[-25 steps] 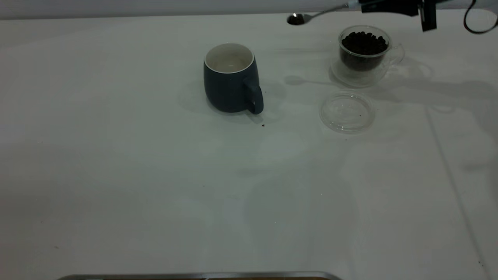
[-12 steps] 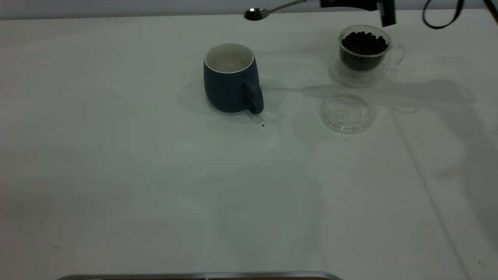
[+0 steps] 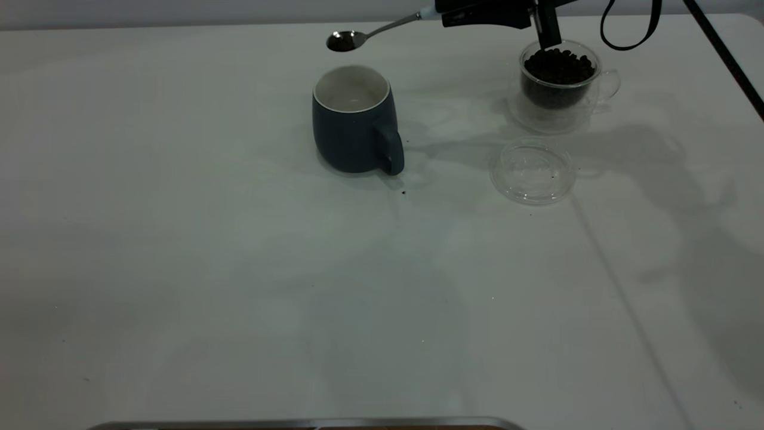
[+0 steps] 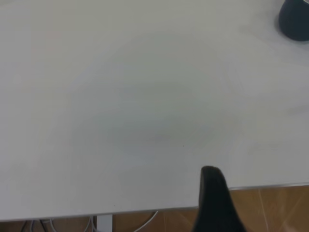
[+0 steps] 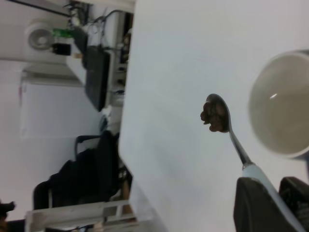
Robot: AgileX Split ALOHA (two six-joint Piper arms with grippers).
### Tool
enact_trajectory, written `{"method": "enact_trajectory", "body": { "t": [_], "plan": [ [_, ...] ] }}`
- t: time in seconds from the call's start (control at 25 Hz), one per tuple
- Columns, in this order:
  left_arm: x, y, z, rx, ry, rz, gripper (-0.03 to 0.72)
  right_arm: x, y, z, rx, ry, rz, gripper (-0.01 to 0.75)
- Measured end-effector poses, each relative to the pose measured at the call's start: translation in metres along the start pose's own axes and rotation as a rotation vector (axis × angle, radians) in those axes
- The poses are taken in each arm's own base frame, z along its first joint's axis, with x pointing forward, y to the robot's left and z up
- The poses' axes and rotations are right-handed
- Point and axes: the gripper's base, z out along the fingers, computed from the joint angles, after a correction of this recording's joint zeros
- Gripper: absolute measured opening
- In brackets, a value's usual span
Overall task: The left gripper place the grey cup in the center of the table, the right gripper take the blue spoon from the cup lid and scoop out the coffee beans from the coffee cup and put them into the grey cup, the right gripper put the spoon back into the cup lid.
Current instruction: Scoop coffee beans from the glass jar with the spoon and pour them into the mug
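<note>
The grey cup [image 3: 355,122] stands upright near the table's [image 3: 239,269] far middle, its white inside showing no beans. My right gripper [image 3: 444,13] is shut on the blue spoon [image 3: 370,33] and holds it level in the air. The spoon bowl [image 5: 216,115] carries a few coffee beans and hovers just above and behind the grey cup's rim [image 5: 285,104]. The coffee cup [image 3: 558,83], full of coffee beans [image 3: 559,65], stands at the far right. The cup lid [image 3: 532,171] lies empty in front of it. Of my left gripper only one dark finger [image 4: 215,203] shows, over the table edge, far from the grey cup [image 4: 294,21].
A tiny dark speck [image 3: 404,192] lies on the table by the grey cup's handle. A black cable [image 3: 627,30] hangs from the right arm above the coffee cup. A metal edge [image 3: 298,423] runs along the near side.
My right gripper has carried the spoon with its beans leftward, from above the coffee cup to just over the grey cup's far rim. Cups and lid have not moved.
</note>
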Motion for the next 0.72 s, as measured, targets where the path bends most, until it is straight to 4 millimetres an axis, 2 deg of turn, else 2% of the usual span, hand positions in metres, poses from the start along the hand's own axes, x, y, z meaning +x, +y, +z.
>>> {"method": "enact_trajectory", "body": {
  "t": [0.28,0.72],
  "plan": [
    [0.0,0.0,0.0,0.0,0.0,0.0,0.544,-0.0013,-0.0015,0.0064,0.055,-0.025,-0.125,0.101],
    [0.0,0.0,0.0,0.0,0.0,0.0,0.544,-0.0038,-0.0073,0.0074,0.139,-0.026,-0.511,0.101]
  ]
}}
